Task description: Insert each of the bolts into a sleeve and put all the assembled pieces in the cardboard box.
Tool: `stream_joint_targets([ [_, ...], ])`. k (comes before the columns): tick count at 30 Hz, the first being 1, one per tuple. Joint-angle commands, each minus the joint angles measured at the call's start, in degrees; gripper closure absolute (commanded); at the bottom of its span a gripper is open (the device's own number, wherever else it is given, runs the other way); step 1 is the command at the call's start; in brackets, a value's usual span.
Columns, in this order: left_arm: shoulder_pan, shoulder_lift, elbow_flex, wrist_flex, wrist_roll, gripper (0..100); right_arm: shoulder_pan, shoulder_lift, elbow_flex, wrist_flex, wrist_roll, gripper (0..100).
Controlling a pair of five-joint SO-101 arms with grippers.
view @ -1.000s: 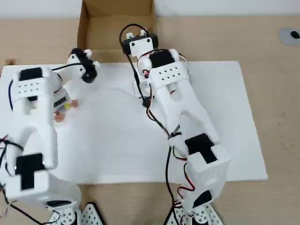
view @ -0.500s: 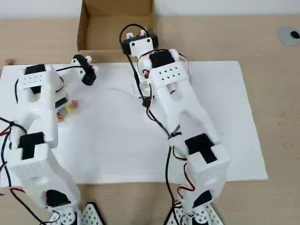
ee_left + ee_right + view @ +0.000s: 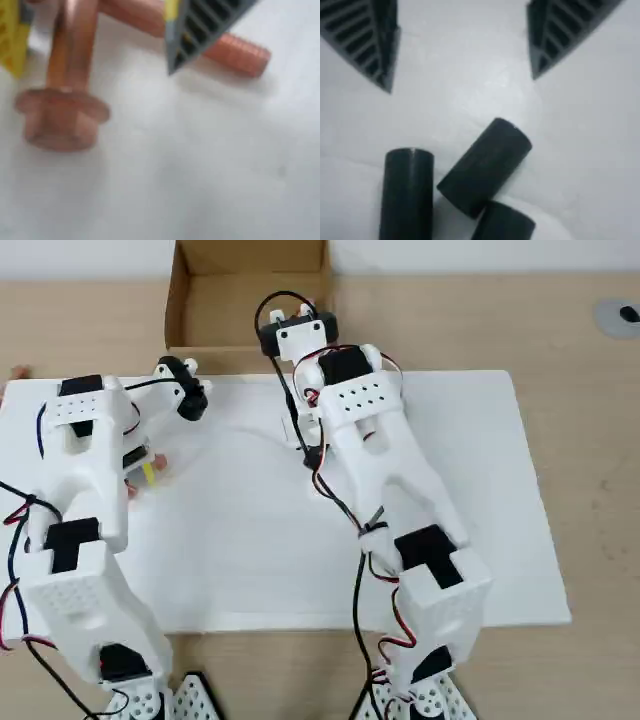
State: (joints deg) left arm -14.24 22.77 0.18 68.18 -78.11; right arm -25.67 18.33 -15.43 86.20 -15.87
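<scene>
Two copper bolts lie on the white mat at the left. In the left wrist view one flanged bolt has its shaft between the apart fingers of my open left gripper. The second bolt lies crosswise behind the grey finger. From above, the left gripper sits over the bolts. My right gripper hangs open just above three black sleeves, holding nothing. The cardboard box stands at the back.
A white mat covers most of the wooden table. The right arm stretches across the mat's middle toward the box front. A black cable trails along it.
The left arm has drawn in and settled lower over the bolts, its elbow shifting toward the back. The right arm has kept still.
</scene>
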Motion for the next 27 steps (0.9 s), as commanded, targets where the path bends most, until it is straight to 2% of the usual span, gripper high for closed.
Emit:
stream_joint_targets([
  [1,4.0,1.6,-1.1,-0.5,1.4,80,-1.4,-3.7,-0.3,-0.8,-0.7,78.5],
  [3,4.4,1.7,-1.1,-0.5,1.8,84,-1.4,-3.7,-0.3,-0.7,-0.7,78.5],
  [7,4.5,1.4,-2.6,-0.3,4.7,100,-1.4,-3.7,-0.3,-0.5,-0.7,78.5],
  [15,4.5,1.0,-5.5,-0.1,7.6,99,-1.4,-3.6,0.0,-0.6,-3.5,78.6],
  [20,4.6,-3.4,-7.9,0.2,12.9,99,-1.4,-3.6,0.0,-0.4,-3.5,78.6],
  [27,6.9,-16.9,-8.3,10.2,12.7,99,-1.4,-3.5,0.0,-0.4,-3.5,78.6],
])
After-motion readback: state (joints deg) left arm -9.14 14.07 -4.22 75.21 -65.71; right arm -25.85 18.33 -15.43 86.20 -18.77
